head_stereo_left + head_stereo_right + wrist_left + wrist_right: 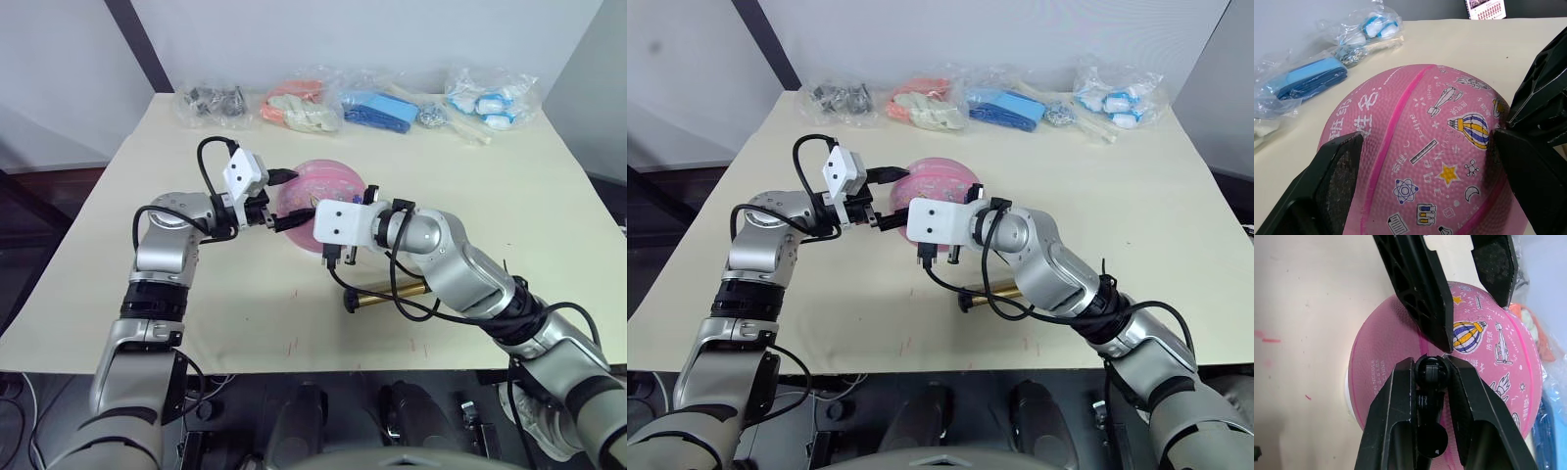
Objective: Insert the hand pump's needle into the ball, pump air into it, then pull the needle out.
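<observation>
The ball [323, 191] is seen near the middle of the table [549, 215], a little toward the far side, seated on a white ring. The left gripper [271, 217] is spread wide around the ball's left side; in the left wrist view its black pads [1337, 178] stand on either flank of the rubber, whether touching cannot be told. The right gripper [1431, 369] is closed on the small black fitting of the needle [1431, 373], held just over the ball's near side; the pin itself cannot be made out. The pump [390, 294] is laid flat on the table near of the ball, under the right forearm, with its black hose looped up toward the right gripper.

The table is a pale cream sheet with a few small red marks near its near edge. Along the far edge a row of clear bags [392, 103] is set, well apart from the ball. Open surface is left to the left, to the right and on the near-left. A plain grey wall [392, 39] is seen behind the table, and dark floor beyond its left edge.
</observation>
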### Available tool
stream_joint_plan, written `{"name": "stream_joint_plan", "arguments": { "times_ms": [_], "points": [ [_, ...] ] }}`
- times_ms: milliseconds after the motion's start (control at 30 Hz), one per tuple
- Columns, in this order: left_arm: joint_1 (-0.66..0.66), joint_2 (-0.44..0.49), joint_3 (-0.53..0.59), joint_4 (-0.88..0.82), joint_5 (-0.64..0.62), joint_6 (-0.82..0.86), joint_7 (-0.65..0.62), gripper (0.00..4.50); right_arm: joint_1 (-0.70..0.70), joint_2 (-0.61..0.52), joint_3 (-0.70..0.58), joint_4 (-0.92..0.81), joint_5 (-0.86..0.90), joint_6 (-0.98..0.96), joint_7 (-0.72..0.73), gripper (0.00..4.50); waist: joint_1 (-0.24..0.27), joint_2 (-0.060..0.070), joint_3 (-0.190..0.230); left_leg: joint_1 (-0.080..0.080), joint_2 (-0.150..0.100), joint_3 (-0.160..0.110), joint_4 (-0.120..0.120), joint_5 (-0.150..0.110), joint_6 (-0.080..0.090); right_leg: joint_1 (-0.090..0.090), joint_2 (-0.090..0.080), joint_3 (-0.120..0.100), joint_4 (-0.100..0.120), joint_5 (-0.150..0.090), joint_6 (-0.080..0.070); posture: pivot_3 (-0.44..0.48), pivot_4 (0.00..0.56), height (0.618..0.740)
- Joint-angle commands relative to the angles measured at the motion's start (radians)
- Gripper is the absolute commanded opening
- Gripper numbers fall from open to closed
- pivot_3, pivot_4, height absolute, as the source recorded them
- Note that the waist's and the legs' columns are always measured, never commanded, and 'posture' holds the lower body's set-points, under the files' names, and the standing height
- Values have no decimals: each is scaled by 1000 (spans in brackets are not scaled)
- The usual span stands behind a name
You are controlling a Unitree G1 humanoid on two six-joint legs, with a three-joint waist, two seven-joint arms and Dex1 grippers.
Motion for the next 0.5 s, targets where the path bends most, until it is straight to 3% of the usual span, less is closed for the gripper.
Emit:
{"name": "stream_joint_plan", "arguments": {
  "times_ms": [33,500],
  "points": [
    [20,-1,-52,28,70,17,38,4500,-54,12,-14,-75,-14,-10,34,353,1,0,0,0,0,0,0,0,0,0,0,0,0,0,0,0,150,740],
    [25,-5,-92,65,128,-36,77,4500,-48,25,-25,-169,-35,72,93,353,2,0,0,-1,0,0,-1,0,0,0,0,0,-1,0,-1,0,150,740]
  ]
}}
